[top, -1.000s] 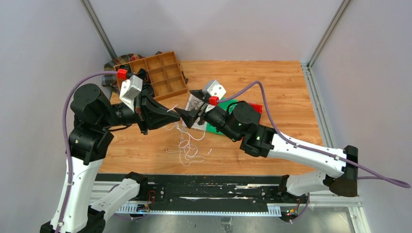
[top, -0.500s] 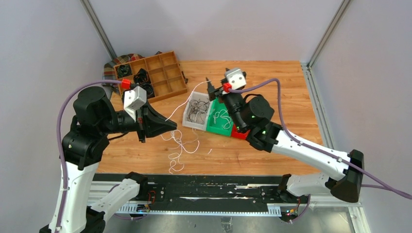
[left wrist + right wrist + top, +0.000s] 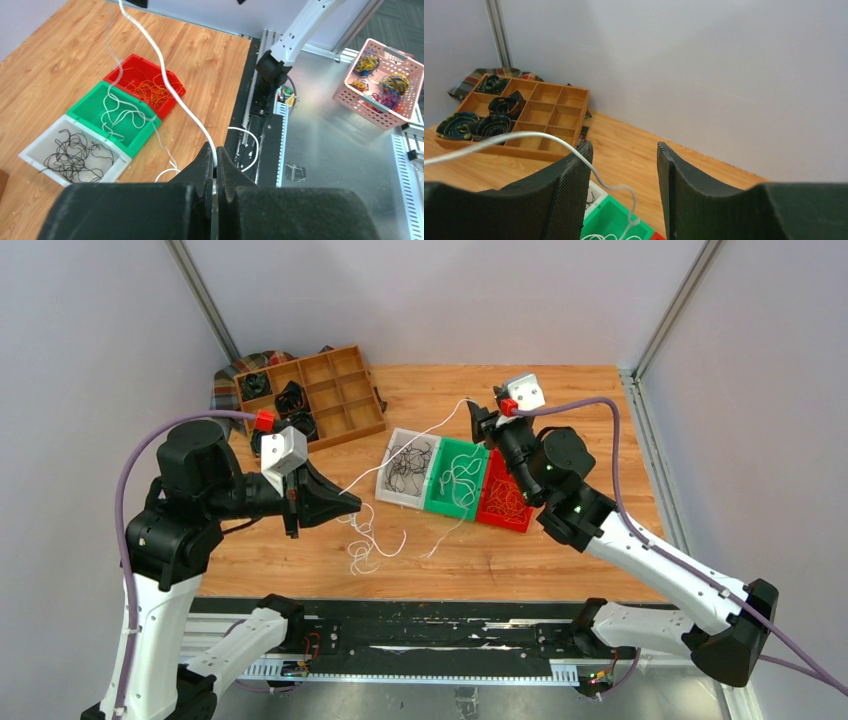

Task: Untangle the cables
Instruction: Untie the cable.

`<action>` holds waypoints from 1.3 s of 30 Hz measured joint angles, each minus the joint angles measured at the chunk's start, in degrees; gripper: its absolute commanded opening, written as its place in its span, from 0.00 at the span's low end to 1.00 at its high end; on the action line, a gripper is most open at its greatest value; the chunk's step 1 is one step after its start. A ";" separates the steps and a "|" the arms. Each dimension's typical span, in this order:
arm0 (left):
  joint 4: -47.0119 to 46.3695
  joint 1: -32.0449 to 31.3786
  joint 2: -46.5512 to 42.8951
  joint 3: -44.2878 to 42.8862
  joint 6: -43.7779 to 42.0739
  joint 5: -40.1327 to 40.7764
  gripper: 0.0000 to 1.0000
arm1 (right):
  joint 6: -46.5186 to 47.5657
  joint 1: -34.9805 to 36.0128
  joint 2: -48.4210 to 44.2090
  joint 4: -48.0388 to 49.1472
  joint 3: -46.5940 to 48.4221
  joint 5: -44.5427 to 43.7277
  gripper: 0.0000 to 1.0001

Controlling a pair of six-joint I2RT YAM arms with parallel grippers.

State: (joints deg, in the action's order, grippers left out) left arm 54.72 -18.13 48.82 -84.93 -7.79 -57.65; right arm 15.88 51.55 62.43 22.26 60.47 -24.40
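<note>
My left gripper (image 3: pixel 353 504) (image 3: pixel 216 156) is shut on a white cable (image 3: pixel 403 441) (image 3: pixel 186 107). The cable runs up and across to my right gripper (image 3: pixel 478 420) (image 3: pixel 624 146). That gripper is open above the far edge of the bins. The white cable (image 3: pixel 540 135) lies over its left finger (image 3: pixel 569 180) and hangs between the jaws into the green bin (image 3: pixel 606 220). Loose white cables (image 3: pixel 367 540) lie on the table below my left gripper. The white bin (image 3: pixel 383 480) holds black cables, the green bin (image 3: pixel 432 502) white ones, the red bin (image 3: pixel 490 515) orange ones.
A wooden compartment tray (image 3: pixel 325 390) (image 3: pixel 541 107) with thick black coils stands at the back left, on a plaid cloth (image 3: pixel 228 385). A pink basket (image 3: pixel 384 82) of coloured cables sits off the table beyond the black front rail (image 3: pixel 440 630).
My right gripper has swung from the table's middle back and right over the bins, drawing the white cable out, and is opening again. My left gripper drew back slightly, still gripping the cable.
</note>
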 measured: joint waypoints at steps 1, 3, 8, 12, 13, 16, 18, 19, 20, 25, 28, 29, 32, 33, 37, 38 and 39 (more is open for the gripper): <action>0.09 0.00 0.00 0.02 0.02 -0.44 0.00 | -1.42 -1.31 0.09 -1.31 0.00 1.25 0.58; 0.24 0.00 -0.11 0.07 0.04 -1.97 0.01 | -3.87 -3.39 0.52 -3.06 0.00 3.54 0.65; 0.59 0.00 -0.81 0.85 0.28 -6.21 0.01 | -9.77 -6.25 4.44 -7.28 1.75 13.31 0.63; 0.83 0.00 -0.92 1.36 0.28 -7.61 0.01 | -14.95 -6.03 9.31 -8.31 3.63 22.10 0.65; 0.96 0.00 -0.92 1.38 0.24 -7.74 0.00 | -16.06 -5.66 10.05 -8.57 3.78 24.39 0.65; 1.11 0.00 -0.94 1.38 -0.04 -7.85 0.00 | -18.16 -3.37 12.02 -9.81 5.20 27.87 0.68; 1.14 0.00 -0.94 1.38 -0.42 -7.91 0.00 | -19.45 -0.85 13.22 -10.19 6.73 30.69 0.68; 1.14 0.00 -0.94 1.36 -0.61 -7.96 0.01 | -20.04 -0.02 13.66 -10.23 7.41 31.91 0.70; 1.11 0.00 -0.94 1.33 -0.63 -7.98 0.01 | -20.90 0.96 14.40 -10.23 8.46 33.64 0.71; -1.38 0.00 -1.11 0.79 1.27 -7.85 0.01 | -23.34 4.44 18.75 -10.60 14.47 39.06 0.82; -10.36 0.00 -3.15 3.26 7.87 -6.34 0.01 | -23.61 5.03 18.88 -11.02 15.10 39.60 0.85; -13.84 0.00 -4.31 5.05 10.62 -5.57 0.00 | -23.61 5.01 18.47 -11.43 15.04 39.47 0.85; -25.05 0.00 -9.14 12.28 19.71 -0.98 0.01 | -23.61 4.72 15.47 -12.46 13.31 39.23 0.86; -27.36 0.00 -10.12 13.68 21.73 0.70 0.01 | -23.61 4.63 13.49 -12.83 11.82 38.97 0.86; -34.05 0.00 -11.26 15.21 27.61 7.19 0.01 | -24.09 4.07 5.07 -14.19 5.16 37.53 0.88; -35.32 0.00 -11.15 15.21 28.79 8.63 0.01 | -24.46 3.67 2.89 -14.51 3.50 37.31 0.88; -36.11 0.00 -11.04 15.21 29.66 9.64 0.01 | -24.94 3.21 1.07 -14.86 2.10 37.20 0.88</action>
State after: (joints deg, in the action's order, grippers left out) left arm 18.61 -18.13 37.78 -69.71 21.87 -48.01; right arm -9.06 54.76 63.51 7.40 62.57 12.80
